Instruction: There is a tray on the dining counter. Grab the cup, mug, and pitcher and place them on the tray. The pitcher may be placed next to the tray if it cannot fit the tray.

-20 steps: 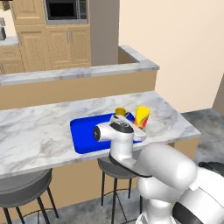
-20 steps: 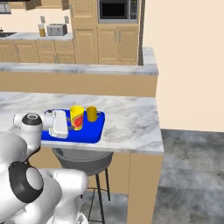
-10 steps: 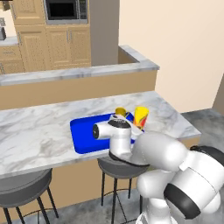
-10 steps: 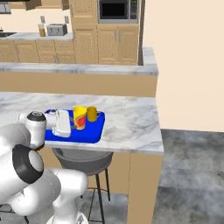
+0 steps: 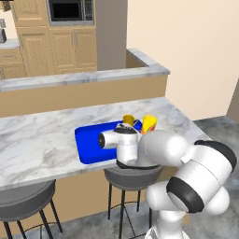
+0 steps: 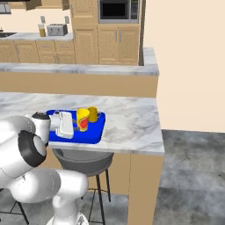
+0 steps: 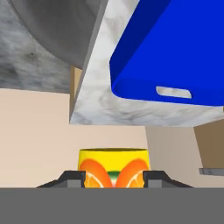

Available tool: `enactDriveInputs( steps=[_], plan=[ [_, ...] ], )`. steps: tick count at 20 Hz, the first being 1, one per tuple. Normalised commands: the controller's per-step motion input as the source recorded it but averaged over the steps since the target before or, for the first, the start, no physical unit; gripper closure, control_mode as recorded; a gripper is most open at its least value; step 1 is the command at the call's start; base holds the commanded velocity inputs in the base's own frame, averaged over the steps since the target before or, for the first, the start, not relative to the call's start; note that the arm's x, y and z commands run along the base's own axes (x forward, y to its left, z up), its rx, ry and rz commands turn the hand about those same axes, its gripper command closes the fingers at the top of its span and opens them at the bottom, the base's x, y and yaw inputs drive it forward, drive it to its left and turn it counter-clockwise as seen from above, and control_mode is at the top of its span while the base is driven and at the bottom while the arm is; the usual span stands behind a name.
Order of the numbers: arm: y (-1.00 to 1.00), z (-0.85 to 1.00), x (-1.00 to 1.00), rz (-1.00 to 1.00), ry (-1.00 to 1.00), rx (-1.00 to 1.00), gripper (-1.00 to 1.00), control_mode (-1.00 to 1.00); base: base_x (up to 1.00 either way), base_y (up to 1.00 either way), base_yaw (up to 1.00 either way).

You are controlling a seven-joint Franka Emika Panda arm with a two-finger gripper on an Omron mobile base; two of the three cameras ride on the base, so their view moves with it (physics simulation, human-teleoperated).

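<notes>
A: What is registered nearest to the cameras?

B: One white arm is seen, its tool [image 7: 113,178] set with one dark fingertip [image 7: 72,177] at each side of one cup [image 7: 113,168]. The cup is bracketed closely at its base. Whether the pads are pressed against it cannot be told.

A: How many task items are counted, and where?

B: One cup [image 6: 82,119] is shown upright over the right end of one blue tray [image 6: 97,130]. Whether its base rests on the tray cannot be told. One plain yellow mug [image 6: 92,114] is placed just beyond the cup, also on the tray. In the left base view the same cup [image 5: 149,124] and mug [image 5: 128,119] are partly hidden behind the arm.

A: What supports the tray?

B: The tray [image 5: 88,144] is laid flat on one marble surface [image 5: 37,142], near its front edge. Two round grey stools [image 5: 24,203] are positioned beneath that edge.

A: What is recorded farther back?

B: One raised marble ledge [image 6: 88,69] is located behind the surface. Beyond it, wooden cabinets [image 6: 114,44], one microwave [image 6: 119,9] and one toaster [image 6: 57,30] are visible.
</notes>
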Motion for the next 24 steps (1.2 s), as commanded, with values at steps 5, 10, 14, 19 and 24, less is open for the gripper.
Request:
enactDriveInputs(
  steps=[5, 10, 14, 19, 24],
  plan=[
    [0.13, -0.11, 0.21, 0.00, 0.00, 0.00, 1.00, -1.00, 0.00, 0.00, 0.00],
    [0.14, -0.22, 0.17, 0.00, 0.00, 0.01, 1.00, -1.00, 0.00, 0.00, 0.00],
    [0.02, -0.34, 0.22, 0.00, 0.00, 0.03, 1.00, -1.00, 0.00, 0.00, 0.00],
    [0.02, -0.27, 0.27, 0.00, 0.00, 0.00, 1.00, -1.00, 0.00, 0.00, 0.00],
    [0.01, -0.18, 0.32, 0.00, 0.00, 0.00, 1.00, -1.00, 0.00, 0.00, 0.00]
  ],
)
